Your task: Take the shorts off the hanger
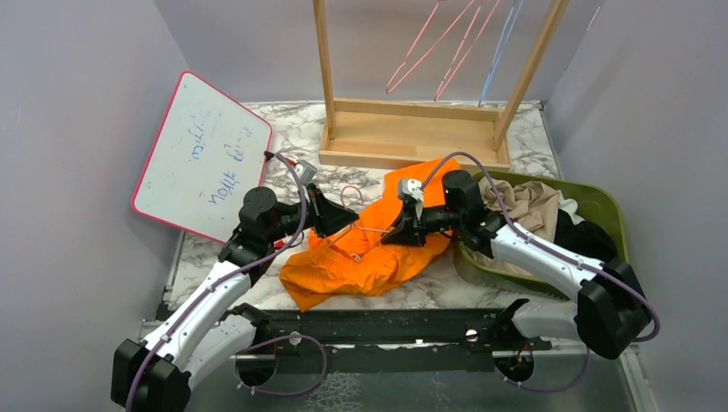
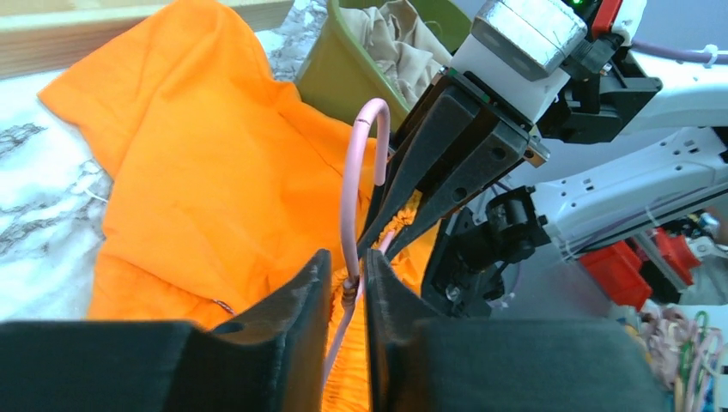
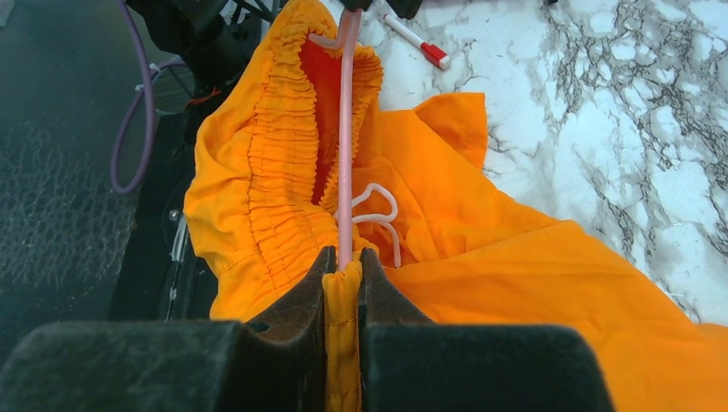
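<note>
The tan shorts [image 1: 528, 206] and black shorts [image 1: 580, 237] sit in the bin [image 1: 611, 202], yet the orange shorts [image 1: 378, 257] still carry the hanger [image 3: 345, 129] — right gripper [image 3: 345, 262] pinching their waistband [image 3: 275, 172], left gripper [image 2: 347, 262] narrow around its neck, not clamped.

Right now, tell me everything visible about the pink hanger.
The pink hanger is thin coated wire with a twisted neck and curved hook. It lies threaded through the gathered waistband of the orange shorts. The left gripper straddles its neck, contact unclear; the right gripper pinches the waistband at its wire.
</note>
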